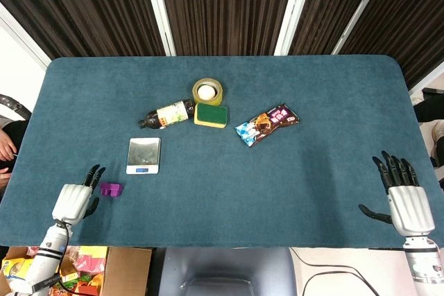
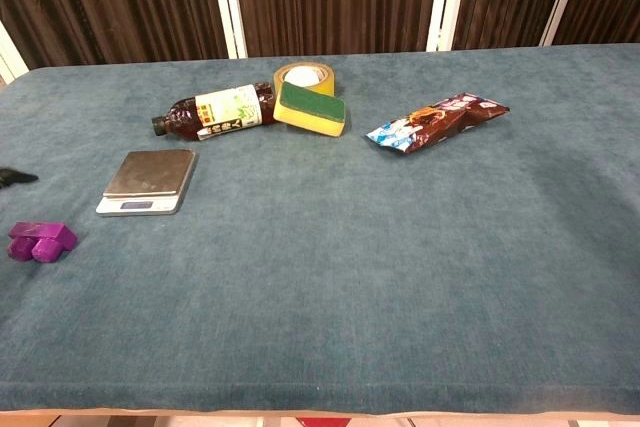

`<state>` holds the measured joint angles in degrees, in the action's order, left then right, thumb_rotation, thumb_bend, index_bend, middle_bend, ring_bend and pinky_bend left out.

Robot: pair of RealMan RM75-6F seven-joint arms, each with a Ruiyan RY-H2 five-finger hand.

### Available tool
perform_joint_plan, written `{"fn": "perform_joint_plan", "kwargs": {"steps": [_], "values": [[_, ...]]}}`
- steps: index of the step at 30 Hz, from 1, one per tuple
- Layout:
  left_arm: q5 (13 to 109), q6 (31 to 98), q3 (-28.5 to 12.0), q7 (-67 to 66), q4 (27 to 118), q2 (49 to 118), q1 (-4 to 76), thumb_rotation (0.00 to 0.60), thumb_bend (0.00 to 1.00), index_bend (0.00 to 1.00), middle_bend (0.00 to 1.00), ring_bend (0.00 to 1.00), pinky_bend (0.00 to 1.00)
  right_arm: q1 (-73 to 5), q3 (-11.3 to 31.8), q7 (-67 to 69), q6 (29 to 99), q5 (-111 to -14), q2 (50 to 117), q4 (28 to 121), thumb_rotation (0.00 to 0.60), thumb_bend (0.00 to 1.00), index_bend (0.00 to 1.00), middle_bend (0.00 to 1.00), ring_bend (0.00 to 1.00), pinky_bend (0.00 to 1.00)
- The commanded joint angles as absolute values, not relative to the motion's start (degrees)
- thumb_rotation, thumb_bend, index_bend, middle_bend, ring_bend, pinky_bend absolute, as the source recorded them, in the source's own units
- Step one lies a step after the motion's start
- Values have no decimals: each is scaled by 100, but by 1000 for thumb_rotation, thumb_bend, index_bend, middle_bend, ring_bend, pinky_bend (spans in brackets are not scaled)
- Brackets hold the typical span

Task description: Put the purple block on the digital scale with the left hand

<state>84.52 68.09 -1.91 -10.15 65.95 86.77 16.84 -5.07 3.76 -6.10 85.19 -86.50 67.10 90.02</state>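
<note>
At 9 o'clock of the small purple plastic block (image 1: 110, 189), I'd keep my empty, spread-fingered left hand (image 1: 73, 201) low, then pinch its sides squarely.

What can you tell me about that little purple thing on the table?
The purple block is a small, solid-looking piece, plastic by its look, with a stepped outline: the chest view shows a flat top and two rounded lobes at the front. It lies flat on the blue-green table near the left front edge, in front of the scale and apart from it. The left hand is close beside it, fingers apart, holding nothing; whether they touch the block is unclear.
</note>
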Motion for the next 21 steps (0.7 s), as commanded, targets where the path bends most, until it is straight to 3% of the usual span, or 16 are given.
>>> {"fn": "perform_joint_plan", "kwargs": {"steps": [1,8,14,21], "values": [[8395,6743,-154,-1072,6498,8813,1721,600,420,47,77,905,827,-518,373,-616,8494,-8645,6707,9007,600,154,0,0,0,4],[8511,6888,-179,-859,6085,9162,1820,600,417,121,243,909,831,-504,377,-622,8483,-8599,6684,9042,600,154,0,0,0,4],[8566,6963,-161,-717,5794,9347,1857,600,412,435,501,924,854,-503,379,-633,8463,-8570,6669,9053,600,154,0,0,0,4],[8737,7493,-284,-330,5347,9659,1892,600,417,631,711,969,906,-519,376,-652,8428,-8567,6681,9053,600,154,0,0,0,4]]}}
